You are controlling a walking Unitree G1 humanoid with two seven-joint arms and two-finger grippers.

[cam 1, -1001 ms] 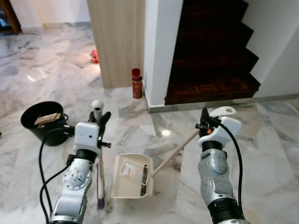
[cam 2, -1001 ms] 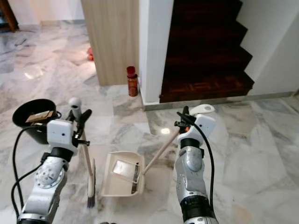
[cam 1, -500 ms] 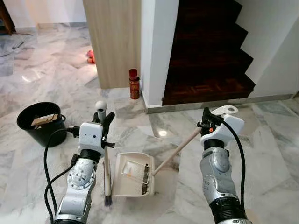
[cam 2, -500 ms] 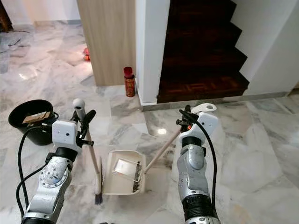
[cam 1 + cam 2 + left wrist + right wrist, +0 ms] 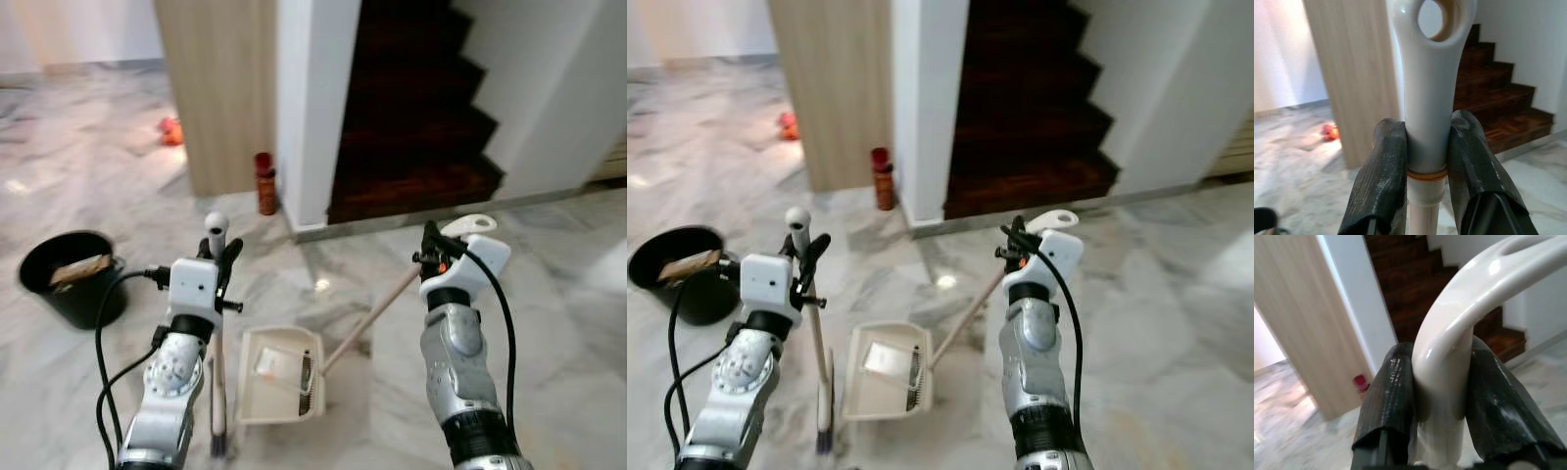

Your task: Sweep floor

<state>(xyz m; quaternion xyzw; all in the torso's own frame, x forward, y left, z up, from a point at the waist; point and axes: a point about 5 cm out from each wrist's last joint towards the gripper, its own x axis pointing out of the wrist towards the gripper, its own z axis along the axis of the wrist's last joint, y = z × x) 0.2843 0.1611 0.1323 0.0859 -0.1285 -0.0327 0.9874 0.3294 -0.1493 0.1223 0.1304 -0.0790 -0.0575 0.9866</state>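
Left tool (image 5: 1425, 166): I hold it clamped on broom (image 5: 217, 387), bristles lower centre.
Right tool (image 5: 1442, 401): clamped on dustpan (image 5: 279, 387) handle.
Risk: a tilted dustpan could spill its debris.
Bucket (image 5: 69, 277): far left.

broom (image 5: 217, 362): cream handle, dark bristles, pretty much upright, bristle tip on the marble floor just left of the pan | dustpan (image 5: 277, 389): cream, flat on the floor, scrap inside, long handle angling up right
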